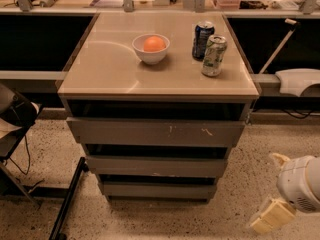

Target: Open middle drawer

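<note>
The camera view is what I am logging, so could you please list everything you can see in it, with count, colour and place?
drawer unit: one, beige top, centre of view
top drawer: one, grey with white scratch marks, widest front, just under the top
middle drawer: one, plain grey, between the other two
bottom drawer: one, grey, narrowest front, nearest the floor
bowl: one, white, on the unit's top
orange: one, orange, inside the bowl
blue can: one, dark blue, upright, right of the bowl
green can: one, green and white, upright, in front of the blue can
black bar: one, on the floor, left of the unit
gripper: one, cream and white, low at the right edge, apart from the drawers
</note>
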`<state>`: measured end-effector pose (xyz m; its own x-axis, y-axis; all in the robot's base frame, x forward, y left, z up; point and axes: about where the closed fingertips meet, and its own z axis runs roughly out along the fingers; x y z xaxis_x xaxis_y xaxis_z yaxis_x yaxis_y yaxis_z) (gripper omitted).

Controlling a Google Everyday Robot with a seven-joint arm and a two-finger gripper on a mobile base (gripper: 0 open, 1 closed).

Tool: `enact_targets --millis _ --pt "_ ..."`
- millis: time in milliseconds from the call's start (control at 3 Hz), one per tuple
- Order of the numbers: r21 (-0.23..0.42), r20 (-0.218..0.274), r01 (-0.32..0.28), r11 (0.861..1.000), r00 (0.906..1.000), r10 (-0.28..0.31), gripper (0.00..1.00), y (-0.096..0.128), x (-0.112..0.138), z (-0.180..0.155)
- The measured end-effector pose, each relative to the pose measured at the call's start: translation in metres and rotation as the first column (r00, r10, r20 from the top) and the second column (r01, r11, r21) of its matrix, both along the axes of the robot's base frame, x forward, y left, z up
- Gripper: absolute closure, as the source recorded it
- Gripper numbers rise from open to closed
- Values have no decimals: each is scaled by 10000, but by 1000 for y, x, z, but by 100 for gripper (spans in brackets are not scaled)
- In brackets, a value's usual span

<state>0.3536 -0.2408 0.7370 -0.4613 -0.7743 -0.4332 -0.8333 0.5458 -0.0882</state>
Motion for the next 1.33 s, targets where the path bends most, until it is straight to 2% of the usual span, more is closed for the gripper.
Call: enact_targets --millis 333,667,1000,1333 --pt "86 -40 44 10000 10000 -43 0 0 2 -6" --pt "-97 -7 449 9989 9990 -449 0 -12 9 -25" --pt "434 219 343 9985 9991 -353 0 5 48 -69" --pt "1355 56 -309 9903 9995 305 0 50 78 -122"
